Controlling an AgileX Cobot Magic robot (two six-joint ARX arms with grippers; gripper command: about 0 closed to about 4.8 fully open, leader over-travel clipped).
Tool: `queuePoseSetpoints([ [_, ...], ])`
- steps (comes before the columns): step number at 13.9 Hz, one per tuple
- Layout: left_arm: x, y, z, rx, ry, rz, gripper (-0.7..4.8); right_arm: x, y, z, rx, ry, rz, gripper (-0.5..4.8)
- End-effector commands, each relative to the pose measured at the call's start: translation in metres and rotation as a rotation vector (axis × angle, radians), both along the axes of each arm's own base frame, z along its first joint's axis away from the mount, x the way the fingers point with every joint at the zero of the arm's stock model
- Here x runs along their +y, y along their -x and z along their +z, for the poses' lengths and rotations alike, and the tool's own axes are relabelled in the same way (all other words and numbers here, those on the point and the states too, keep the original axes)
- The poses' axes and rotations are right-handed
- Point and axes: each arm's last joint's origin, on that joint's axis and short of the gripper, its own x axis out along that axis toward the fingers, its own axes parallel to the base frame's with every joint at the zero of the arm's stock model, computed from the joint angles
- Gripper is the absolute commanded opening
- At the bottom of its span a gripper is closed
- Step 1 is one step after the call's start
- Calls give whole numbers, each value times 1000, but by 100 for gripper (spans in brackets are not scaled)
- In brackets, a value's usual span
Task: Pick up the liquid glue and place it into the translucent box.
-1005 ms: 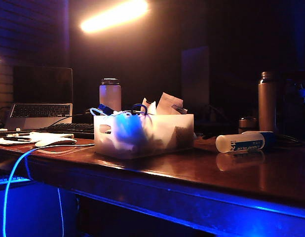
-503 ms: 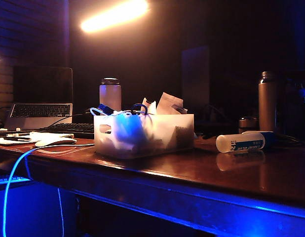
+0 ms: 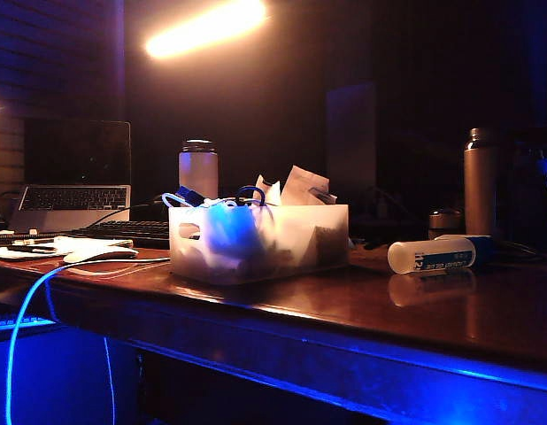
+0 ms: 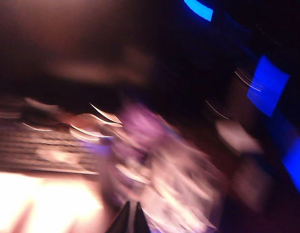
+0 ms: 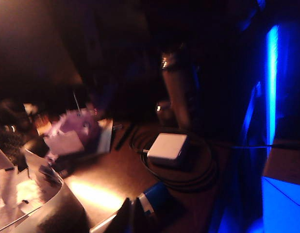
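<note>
Nothing has shifted: liquid glue lies on the tabletop, right of the translucent box. Left gripper and right gripper hover above, jaws pressed together

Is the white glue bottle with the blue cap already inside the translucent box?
No. The white glue bottle with the blue cap lies on its side on the wooden table, right of the frosted translucent plastic box.

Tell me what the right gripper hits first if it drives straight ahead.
Probably nothing close by: the liquid glue lies well below the shut right gripper, though depth is unclear in this dark view.
</note>
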Motion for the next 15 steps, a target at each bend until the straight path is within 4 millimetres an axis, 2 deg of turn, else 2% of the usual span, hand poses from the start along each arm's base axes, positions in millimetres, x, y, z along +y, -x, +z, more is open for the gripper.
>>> queuePoseSetpoints([
  [1, -28, -10, 9, 152, -142, -79, -5, 3, -40, 26, 56, -3, 56, -1],
  [3, -42, -20, 7, 183, -187, -70, -5, 7, -76, 43, 104, -13, 102, -1],
  [5, -45, -22, 5, 197, -180, -89, -5, 9, -116, 54, 225, -86, 110, -1],
  [7, -45, -21, 5, 200, -182, -90, -5, 14, -154, 54, 312, -194, 183, -1],
  [8, -45, -21, 4, 209, -186, -91, -5, 16, -178, 43, 372, -339, 186, -1],
  [9, -45, -21, 4, 209, -187, -92, -5, 16, -191, 29, 429, -470, 162, -1],
  [13, -45, -21, 4, 205, -185, -93, -5, 21, -227, -26, 672, -816, 139, 1],
  [14, -45, -21, 4, 205, -182, -100, -5, 21, -234, -39, 715, -853, 127, 63],
  [15, -46, -21, 4, 206, -177, -113, -5, 22, -241, -50, 743, -861, 115, 300],
])
